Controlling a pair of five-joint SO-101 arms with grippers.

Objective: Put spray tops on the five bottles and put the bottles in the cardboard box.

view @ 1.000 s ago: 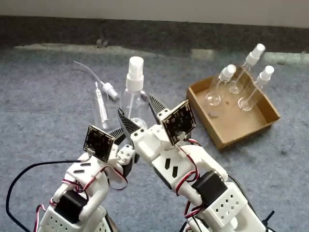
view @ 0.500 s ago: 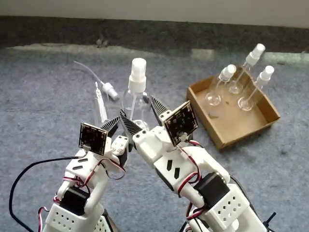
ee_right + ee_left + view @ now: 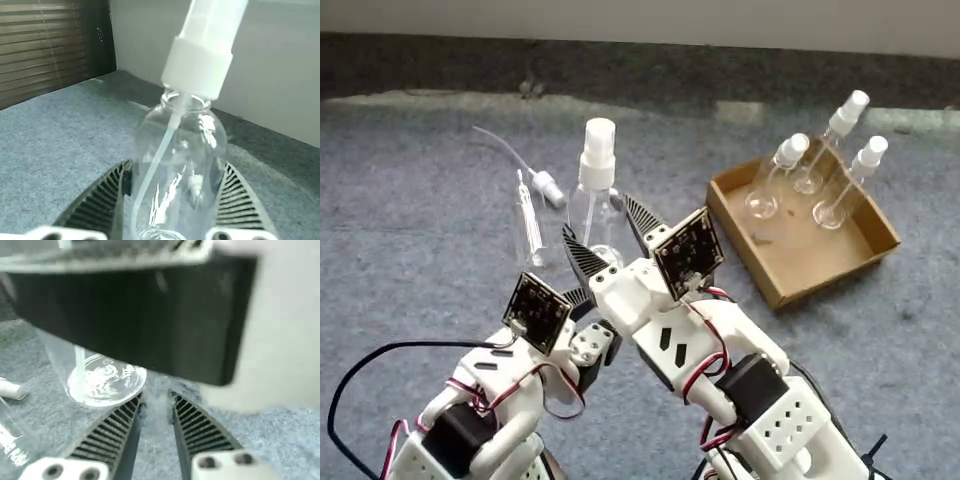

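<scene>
high view, far left: loose spray top point(image 3: 548, 186) with long dip tube lying on grey carpet point(image 3: 420, 250), just beside a bare clear bottle point(image 3: 528, 225) with no top on it. next over, left gripper point(image 3: 156, 402) well above the carpet, close by the base of the capped bottle point(image 3: 592, 205); fingers a narrow slit apart, nothing between them but carpet. centre: capped bottle upright, right gripper point(image 3: 598, 218) clamped across its belly, one ribbed jaw on each flank. from the right wrist view, white sprayer point(image 3: 202, 60) sitting askew, neck rim showing beneath the collar, so probably not threaded home yet. far right: cardboard box point(image 3: 835, 275) well apart from both arms, three topped bottles point(image 3: 807, 170) already standing inside. handling, as a guess only: thin clear plastic, empty, very light, smooth and rounded, so apt to slip or twist in the jaws and to tip at a nudge; likely to dent under a hard squeeze. best hold judged low on the widest part of the body, as now, leaving the neck free; for the sprayer, grip on the collar rather than the nozzle or the limp tube.
</scene>
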